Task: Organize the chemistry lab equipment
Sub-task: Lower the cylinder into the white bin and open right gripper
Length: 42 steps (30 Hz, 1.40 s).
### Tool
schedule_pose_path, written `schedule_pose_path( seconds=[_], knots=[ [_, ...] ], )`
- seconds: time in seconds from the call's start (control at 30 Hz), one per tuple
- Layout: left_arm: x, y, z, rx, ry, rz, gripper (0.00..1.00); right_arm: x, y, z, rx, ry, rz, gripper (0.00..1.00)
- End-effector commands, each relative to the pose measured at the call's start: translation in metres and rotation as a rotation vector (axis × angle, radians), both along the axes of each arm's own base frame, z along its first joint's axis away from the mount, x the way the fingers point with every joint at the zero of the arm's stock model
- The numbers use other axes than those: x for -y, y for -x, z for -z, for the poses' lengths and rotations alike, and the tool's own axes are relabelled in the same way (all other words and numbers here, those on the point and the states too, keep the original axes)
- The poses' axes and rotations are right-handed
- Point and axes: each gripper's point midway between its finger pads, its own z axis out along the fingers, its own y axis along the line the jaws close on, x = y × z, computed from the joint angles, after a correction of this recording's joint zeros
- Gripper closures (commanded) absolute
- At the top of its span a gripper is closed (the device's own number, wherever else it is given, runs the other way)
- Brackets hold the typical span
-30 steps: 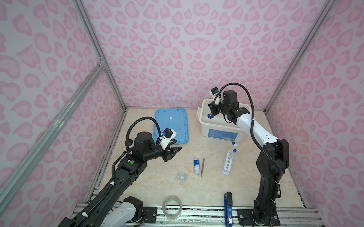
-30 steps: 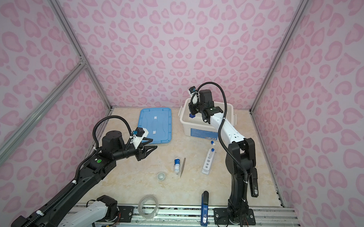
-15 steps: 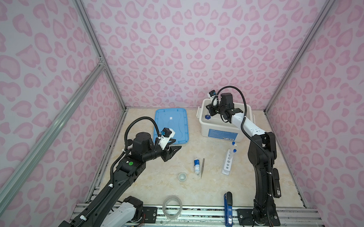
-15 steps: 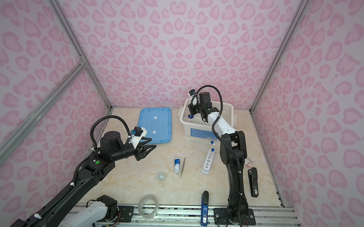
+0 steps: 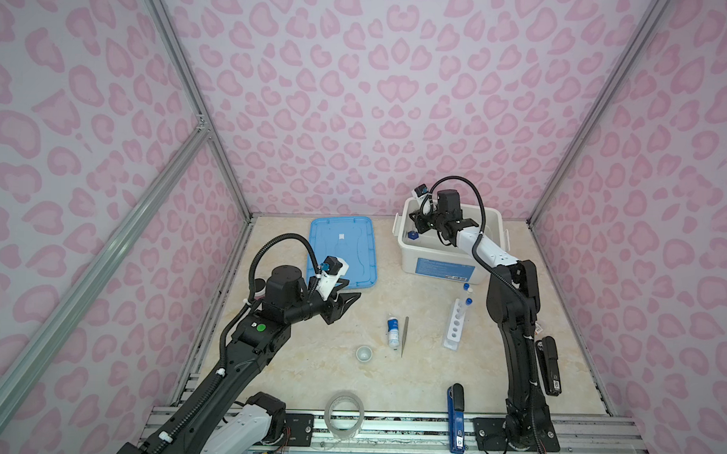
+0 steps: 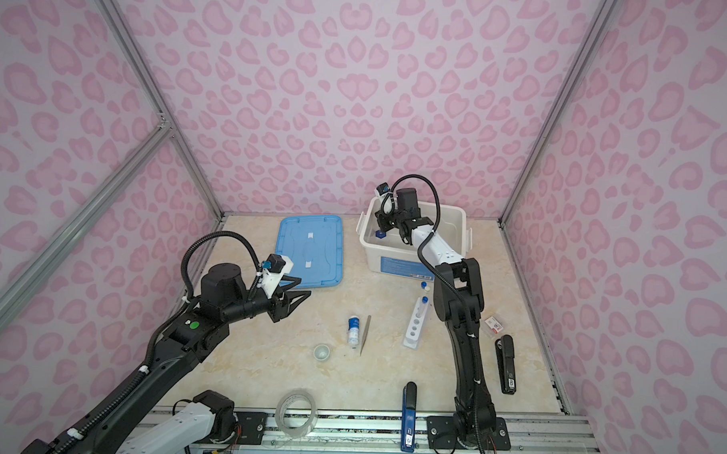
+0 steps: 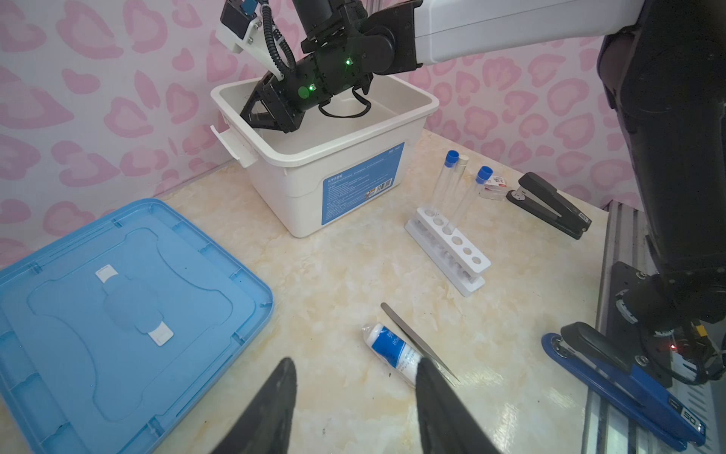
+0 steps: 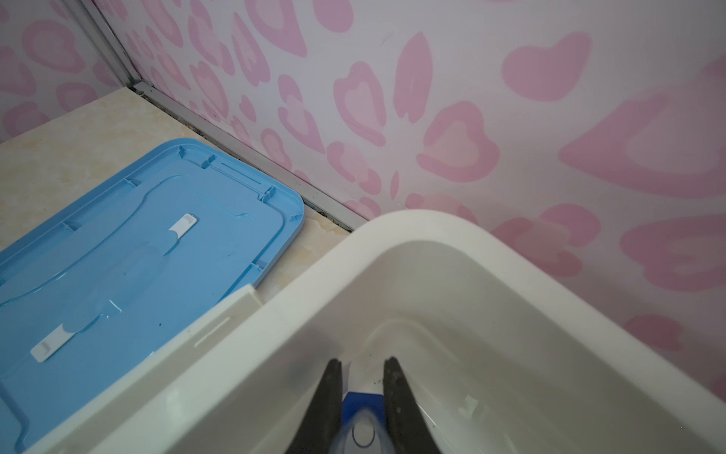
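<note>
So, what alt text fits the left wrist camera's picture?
The right gripper reaches into an open white bin. On the table nearby are a blue lid, a rack with capped test tubes, tweezers and a small bottle.

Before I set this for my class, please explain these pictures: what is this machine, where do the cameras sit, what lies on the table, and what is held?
Two robot arms with two-fingered grippers work at a table. Two pictures look down from overhead; the other two come from cameras on the arms' wrists. The left gripper hovers open and empty. The right gripper reaches into the white bin, shut on a blue-based cylinder. Spread before them: blue lid, rack holding test tubes, bottle, tweezers, small dish, tape roll, blue stapler, black stapler.
</note>
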Motion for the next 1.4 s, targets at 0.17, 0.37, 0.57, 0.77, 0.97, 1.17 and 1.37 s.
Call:
schedule_pose_path(
  seconds=[0.17,0.37,0.57,0.77,0.97,1.17,1.37],
  knots=[
    [0.001,-0.005,-0.002,-0.007,0.002,-0.007,0.49,-0.002,-0.001,0.023,-0.023,0.011,-0.027,0.81],
    [0.001,-0.006,-0.002,-0.011,-0.002,-0.008,0.49,-0.002,-0.002,0.036,-0.035,0.020,-0.030,0.81],
    [0.001,-0.007,0.000,-0.016,-0.009,-0.011,0.49,-0.002,-0.005,0.046,-0.040,0.027,-0.029,0.82],
    [0.000,-0.007,0.003,-0.023,-0.015,-0.015,0.49,-0.002,-0.007,0.054,-0.047,0.027,-0.027,0.81],
    [0.001,-0.007,0.006,-0.029,-0.016,-0.012,0.48,-0.002,-0.007,0.053,-0.044,0.023,-0.028,0.77],
    [0.000,-0.005,0.006,-0.025,-0.016,-0.012,0.48,-0.002,-0.005,0.039,-0.031,0.025,-0.032,0.66],
    [0.000,-0.004,0.005,-0.018,-0.010,-0.008,0.48,0.000,-0.002,0.026,-0.018,0.023,-0.031,0.64]
  ],
)
